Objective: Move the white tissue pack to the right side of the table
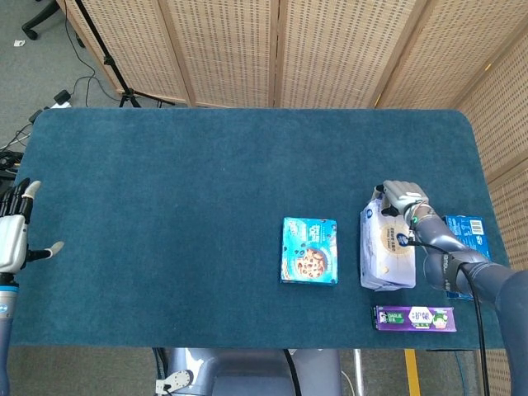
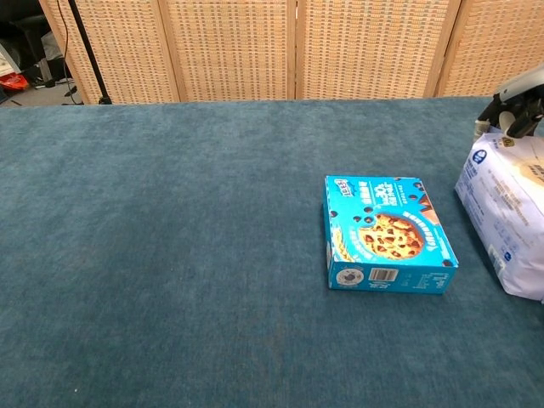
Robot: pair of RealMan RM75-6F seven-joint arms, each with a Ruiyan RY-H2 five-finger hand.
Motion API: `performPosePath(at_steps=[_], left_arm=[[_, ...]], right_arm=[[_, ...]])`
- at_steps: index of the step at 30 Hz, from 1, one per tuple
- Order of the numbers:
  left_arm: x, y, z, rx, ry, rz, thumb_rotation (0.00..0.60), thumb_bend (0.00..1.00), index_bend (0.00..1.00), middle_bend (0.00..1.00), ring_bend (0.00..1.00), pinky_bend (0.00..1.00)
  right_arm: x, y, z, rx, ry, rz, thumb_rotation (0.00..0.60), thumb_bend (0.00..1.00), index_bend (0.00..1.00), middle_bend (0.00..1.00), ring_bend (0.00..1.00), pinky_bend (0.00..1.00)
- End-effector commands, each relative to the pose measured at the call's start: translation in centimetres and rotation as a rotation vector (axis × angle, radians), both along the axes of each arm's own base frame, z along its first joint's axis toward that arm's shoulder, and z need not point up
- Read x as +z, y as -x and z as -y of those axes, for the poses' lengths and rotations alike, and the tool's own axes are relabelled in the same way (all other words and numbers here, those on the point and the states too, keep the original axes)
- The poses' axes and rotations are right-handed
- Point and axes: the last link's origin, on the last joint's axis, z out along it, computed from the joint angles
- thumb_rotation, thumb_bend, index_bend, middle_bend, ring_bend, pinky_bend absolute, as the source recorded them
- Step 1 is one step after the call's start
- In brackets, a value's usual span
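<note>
Purple flat packet (image 1: 412, 318): lies lengthwise at the near edge of the worktop on the right, just in front of the tissue pack and apart from it.
Blue cookie box (image 2: 387, 231): rectangular cardboard, lying flat with the cookie picture up, near the middle right of the worktop, just left of the tissue pack with a narrow strip of cloth between them.
White tissue pack (image 1: 386, 248): soft plastic-wrapped bundle with blue print, resting on the worktop towards its right side, long axis running near to far.
Right hand (image 1: 403, 198): grey, fingers curled over the far top end of the white tissue pack and grasping it; the arm comes in from the right edge.
Small blue box (image 1: 467, 247): lies at the right edge, partly hidden behind the right arm.
Left hand (image 1: 15, 233): white and black, released and holding nothing, fingers spread, at the far left edge.
Worktop (image 1: 181, 214): covered in dark teal cloth.
Woven cane screens (image 1: 330, 49): stand behind the far edge.
</note>
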Motion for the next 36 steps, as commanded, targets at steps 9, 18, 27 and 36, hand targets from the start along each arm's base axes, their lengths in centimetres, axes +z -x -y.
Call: performPosePath(at_steps=[9, 18, 27, 36], left_arm=[[-0.1, -0.1, 0.1, -0.004, 0.000, 0.000, 0.600, 0.00, 0.00, 0.00, 0.00, 0.00], [0.1, -0.2, 0.3, -0.009, -0.007, 0.008, 0.600, 0.00, 0.00, 0.00, 0.00, 0.00], [-0.1, -0.3, 1.3, -0.024, 0.000, 0.017, 0.600, 0.00, 0.00, 0.00, 0.00, 0.00], [-0.2, 1.2, 4.2, -0.002, -0.020, 0.027, 0.600, 0.00, 0.00, 0.00, 0.00, 0.00]], right_arm=[[0.4, -0.6, -2.4, 0.066, 0.000, -0.001, 0.600, 1.00, 0.38, 0.31, 0.21, 0.35], [2.5, -2.8, -1.4, 0.370, 0.257, 0.200, 0.600, 0.01, 0.03, 0.00, 0.00, 0.15], [6.9, -1.8, -5.2, 0.715, 0.531, 0.152, 0.600, 0.00, 0.05, 0.00, 0.00, 0.12], [6.6, 3.4, -12.3, 0.654, 0.579, 0.021, 0.600, 0.00, 0.05, 0.00, 0.00, 0.07]])
